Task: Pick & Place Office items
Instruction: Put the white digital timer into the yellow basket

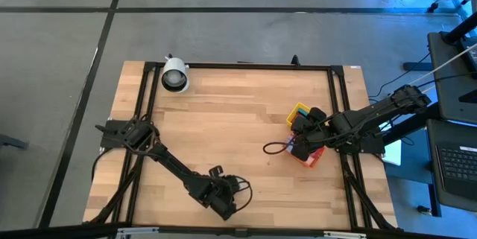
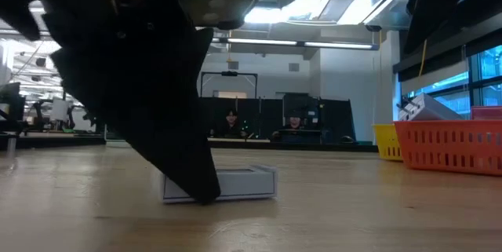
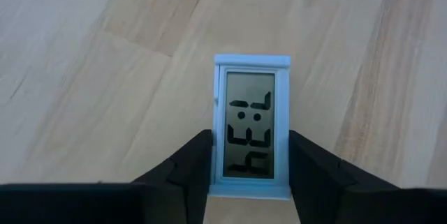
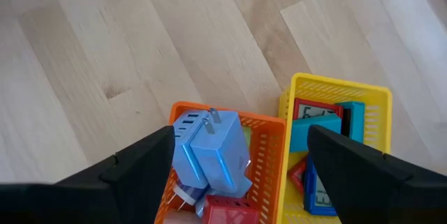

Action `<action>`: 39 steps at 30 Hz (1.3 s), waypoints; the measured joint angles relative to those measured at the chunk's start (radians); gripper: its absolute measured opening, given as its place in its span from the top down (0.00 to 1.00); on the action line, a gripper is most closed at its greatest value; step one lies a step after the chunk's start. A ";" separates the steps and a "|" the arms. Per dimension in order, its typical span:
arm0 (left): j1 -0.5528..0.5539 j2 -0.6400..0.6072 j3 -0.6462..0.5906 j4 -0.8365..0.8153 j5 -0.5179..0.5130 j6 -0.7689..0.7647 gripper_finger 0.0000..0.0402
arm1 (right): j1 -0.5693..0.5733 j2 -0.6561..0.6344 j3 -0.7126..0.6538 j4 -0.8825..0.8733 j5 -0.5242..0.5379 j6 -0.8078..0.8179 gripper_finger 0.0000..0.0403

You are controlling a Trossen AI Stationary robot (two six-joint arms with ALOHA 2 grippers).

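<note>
Between the two dark fingers of the left gripper point(image 3: 249, 172), a small light-blue digital clock point(image 3: 251, 128) is seen lying flat on the wooden table point(image 3: 105, 77), its grey LCD face turned upward. The jaws are drawn in against its two long sides, touching the frame; it rests on the wood and is not lifted. From the low view, the clock point(image 2: 235, 183) is shown as a thin slab lying flat under the lowered gripper.

A light, rigid plastic body is to be expected, with smooth, somewhat slippery edges. The display window is judged the fragile part, so hold is best taken across the narrow frame sides, near mid-length, as is being done. A modest squeeze should be enough; a tilt on lifting is the likely fault if the hold sits too near one end.

Over at the far right of the table, the right gripper point(image 4: 241, 158) is held with its jaws wide apart above the orange bin point(image 4: 269, 147), in which a blue plug adapter point(image 4: 213, 151) lies. Beside it, touching, stands the yellow bin point(image 4: 335, 88), already holding other small clocks.
</note>
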State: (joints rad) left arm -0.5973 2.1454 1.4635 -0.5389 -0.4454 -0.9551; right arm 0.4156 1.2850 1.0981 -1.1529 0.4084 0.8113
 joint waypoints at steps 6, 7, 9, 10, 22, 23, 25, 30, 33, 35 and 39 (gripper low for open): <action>0.041 -0.033 -0.005 -0.056 0.008 0.069 0.63 | -0.005 0.000 0.000 0.000 0.003 -0.016 0.18; 0.052 -0.046 -0.005 -0.069 0.016 0.081 0.63 | -0.008 0.000 0.000 0.000 0.003 -0.016 0.18; 0.075 -0.081 -0.005 -0.106 0.024 0.105 0.63 | -0.016 0.000 0.000 0.000 0.003 -0.014 0.18; 0.087 -0.099 -0.005 -0.114 0.022 0.121 0.63 | -0.020 0.000 0.000 0.000 0.003 -0.012 0.18; 0.251 -0.382 -0.003 -0.125 -0.191 0.401 0.63 | -0.042 -0.045 0.000 0.048 0.003 -0.008 0.19; 0.262 -0.407 -0.003 -0.130 -0.212 0.422 0.63 | -0.042 -0.056 0.000 0.063 0.004 -0.008 0.19; 0.288 -0.445 -0.002 -0.131 -0.261 0.457 0.63 | -0.042 -0.077 0.000 0.098 0.025 -0.008 0.20; 0.342 -0.510 -0.002 -0.109 -0.373 0.523 0.63 | -0.042 -0.135 0.000 0.216 0.087 -0.016 0.23; 0.373 -0.523 -0.002 -0.020 -0.390 0.596 0.63 | -0.042 -0.166 0.000 0.284 0.104 -0.056 0.24; 0.392 -0.528 -0.002 0.054 -0.355 0.668 0.63 | -0.042 -0.182 0.000 0.325 0.110 -0.086 0.24; 0.449 -0.528 -0.002 0.158 -0.186 0.775 0.63 | -0.042 -0.204 0.000 0.393 0.148 -0.142 0.24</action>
State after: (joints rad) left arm -0.1481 1.6176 1.4612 -0.3804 -0.6316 -0.1797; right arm 0.3739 1.0812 1.0981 -0.7602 0.5560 0.6691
